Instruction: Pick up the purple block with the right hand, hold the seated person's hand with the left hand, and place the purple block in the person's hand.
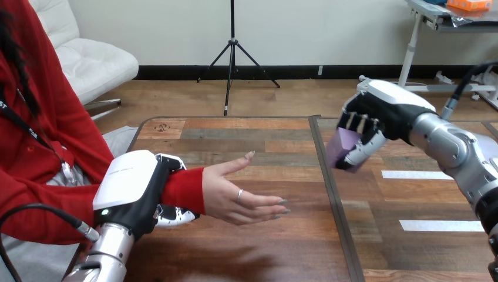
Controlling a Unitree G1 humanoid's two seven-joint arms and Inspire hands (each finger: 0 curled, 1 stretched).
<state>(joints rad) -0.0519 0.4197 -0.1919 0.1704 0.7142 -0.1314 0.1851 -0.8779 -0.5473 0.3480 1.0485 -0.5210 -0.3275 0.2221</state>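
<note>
You see the person's hand open-palmed, the left hand curled round the person's wrist just behind it, and the right hand gripping the purple block well right of it, bare table between.

The tabletop is planked wood in mixed browns, smooth with a dull sheen. Pale matt strips lie flat near its right edge. The left hand and right hand have glossy white plastic shells over matt black parts, on satin silver metal forearms. The purple block looks smooth and matt. The person's red sleeve is soft knitted cloth.
</note>
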